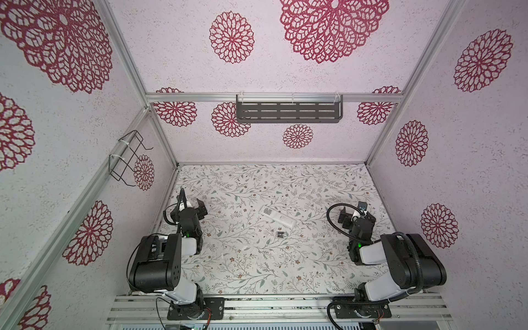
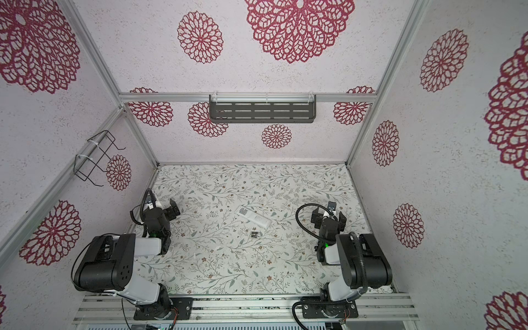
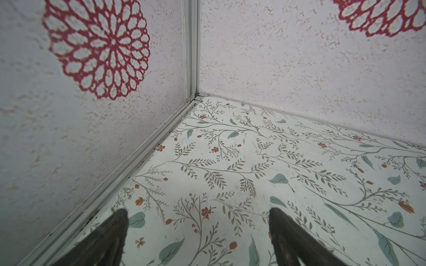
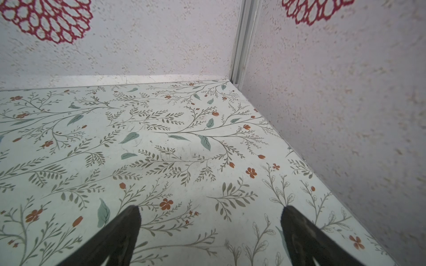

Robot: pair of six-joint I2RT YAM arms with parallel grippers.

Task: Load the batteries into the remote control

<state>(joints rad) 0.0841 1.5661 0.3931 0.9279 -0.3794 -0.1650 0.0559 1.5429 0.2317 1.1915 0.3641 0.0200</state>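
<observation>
Hard to read:
- Left gripper [image 3: 197,213]: only two dark fingertips [image 3: 118,223] are in its wrist shot, the rest cut off by the frame edge. They are spread wide with only table [image 3: 230,161] between them, close to the left wall [image 3: 69,138].
- Remote [image 1: 277,217] lies sticker side up, so the button side is hidden. Can't tell if the battery cover is on or off.
- Batteries [image 1: 281,235] are too small to count for sure. Looks like three or four, packed side by side.
- Right gripper [image 4: 211,210]: same story, only two fingertips [image 4: 128,225] in shot. Spread wide and empty, near the right wall [image 4: 345,115].

Around:
- Wire rack [image 1: 127,158] is zip-tied to the left wall.
- Slotted grey shelf [image 1: 288,111] hangs on the back rail [image 1: 200,97]. Both are up off the table.
- A couple of tiny white specks [image 1: 245,246] sit nearer the front than the batteries. Can't say what they are.
- In both top views only patterned table lies between each gripper and the remote.

Task things:
- Remote is a slim white bar lying at an angle, roughly mid-table between the two arms. A dark square code sticker [image 1: 267,211] is at its far-left end.
- Batteries are short dark cylinders with silvery ends, flat on the table just in front of the remote. They don't touch it and are well apart from both grippers.
</observation>
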